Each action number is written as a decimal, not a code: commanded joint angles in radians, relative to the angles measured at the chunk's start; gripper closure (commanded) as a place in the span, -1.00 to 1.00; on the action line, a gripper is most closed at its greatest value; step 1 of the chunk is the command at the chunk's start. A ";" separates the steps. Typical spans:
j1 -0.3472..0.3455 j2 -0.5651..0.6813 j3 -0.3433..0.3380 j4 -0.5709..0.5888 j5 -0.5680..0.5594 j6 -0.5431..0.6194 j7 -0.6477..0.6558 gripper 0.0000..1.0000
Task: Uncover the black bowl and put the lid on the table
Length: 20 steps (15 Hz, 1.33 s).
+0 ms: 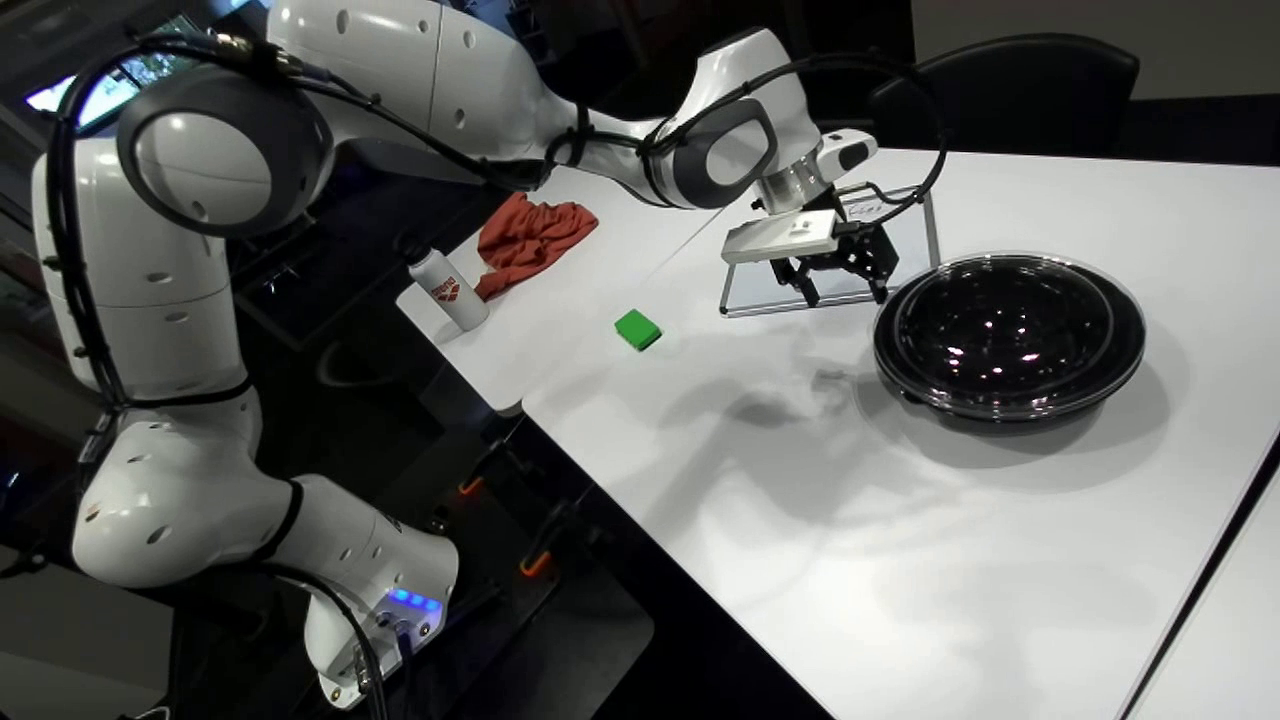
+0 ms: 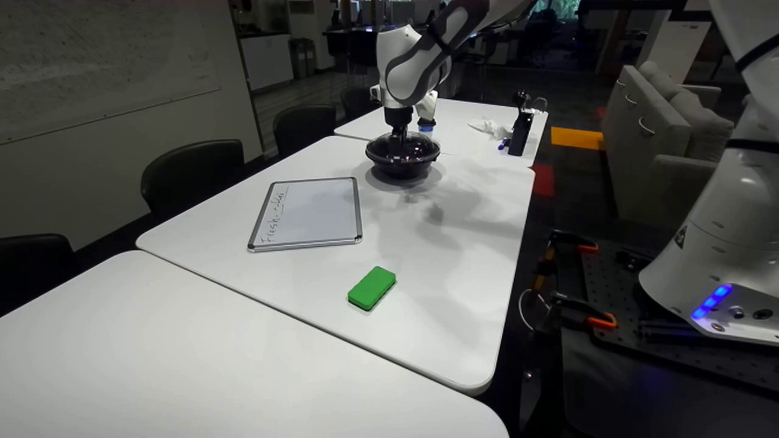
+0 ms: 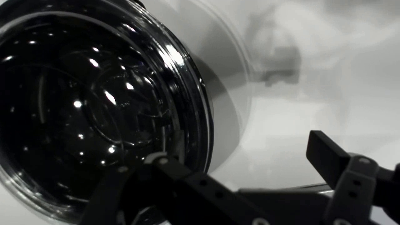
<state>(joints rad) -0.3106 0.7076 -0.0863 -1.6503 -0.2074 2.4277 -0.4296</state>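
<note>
The black bowl (image 1: 985, 412) stands upright on the white table (image 1: 850, 560); it shows in both exterior views (image 2: 401, 170). The clear dome lid (image 1: 1003, 320) sits on it, glinting, and also shows in an exterior view (image 2: 421, 146) and the wrist view (image 3: 93, 93). My gripper (image 1: 845, 293) is open and empty, above the table beside the bowl. In the wrist view the gripper (image 3: 247, 145) has its left finger overlapping the lid's edge and its right finger over bare table (image 3: 281, 125). I cannot tell whether the left finger touches the lid.
A small whiteboard (image 2: 310, 213) lies on the table near the bowl. A green eraser (image 2: 372, 288) lies closer to the table's near part. A white bottle (image 1: 450, 290) and a red cloth (image 1: 535, 240) are at the far left. Black chairs (image 2: 192, 176) stand along one side.
</note>
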 commanded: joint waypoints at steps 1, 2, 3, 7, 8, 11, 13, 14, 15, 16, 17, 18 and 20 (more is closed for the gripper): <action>-0.027 0.006 0.033 -0.007 0.041 0.018 -0.060 -1.00; -0.030 0.010 0.036 -0.007 0.047 0.023 -0.063 -1.00; -0.031 0.013 0.036 -0.006 0.051 0.024 -0.058 -1.00; -0.041 0.024 0.039 0.003 0.068 0.018 -0.061 -1.00; -0.043 0.026 0.039 0.005 0.071 0.018 -0.062 -1.00; -0.051 0.034 0.039 0.014 0.081 0.014 -0.063 -1.00; -0.056 0.038 0.039 0.020 0.090 0.009 -0.062 -1.00; -0.059 0.040 0.039 0.023 0.095 0.009 -0.061 -1.00; -0.063 0.041 0.040 0.027 0.101 0.007 -0.062 -1.00; -0.067 0.044 0.040 0.031 0.106 0.006 -0.063 -1.00; -0.069 0.046 0.040 0.034 0.109 0.005 -0.063 -0.95; -0.072 0.048 0.040 0.038 0.112 0.003 -0.063 -0.93; -0.077 0.051 0.040 0.045 0.118 -0.002 -0.064 -0.87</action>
<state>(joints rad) -0.3694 0.7459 -0.0603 -1.6338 -0.1170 2.4283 -0.4634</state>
